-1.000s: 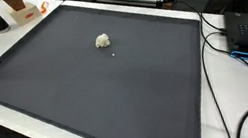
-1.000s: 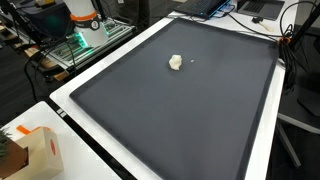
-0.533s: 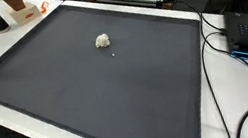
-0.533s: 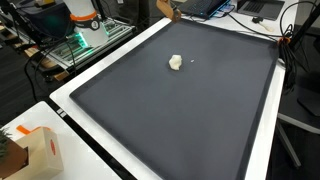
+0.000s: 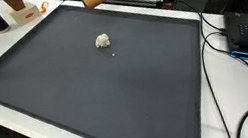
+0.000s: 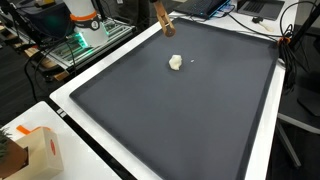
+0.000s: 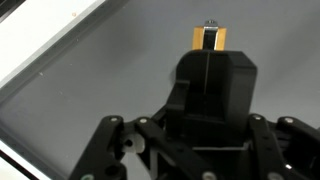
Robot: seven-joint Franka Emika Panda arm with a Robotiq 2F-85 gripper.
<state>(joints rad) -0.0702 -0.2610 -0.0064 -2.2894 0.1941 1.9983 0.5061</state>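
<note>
Both exterior cameras stand high and well back, looking steeply down on the dark mat (image 5: 119,100) that covers the counter (image 5: 211,115). In an exterior view the white lump (image 5: 103,41) shows upper-middle, with the counter's white edge at the right. In an exterior view the mat (image 6: 190,110) lies diagonally, with the white edge at lower left. Both share the mat and the lump. The wrist camera sits close behind the claw (image 7: 208,38), facing down along it at the same mat.
</note>
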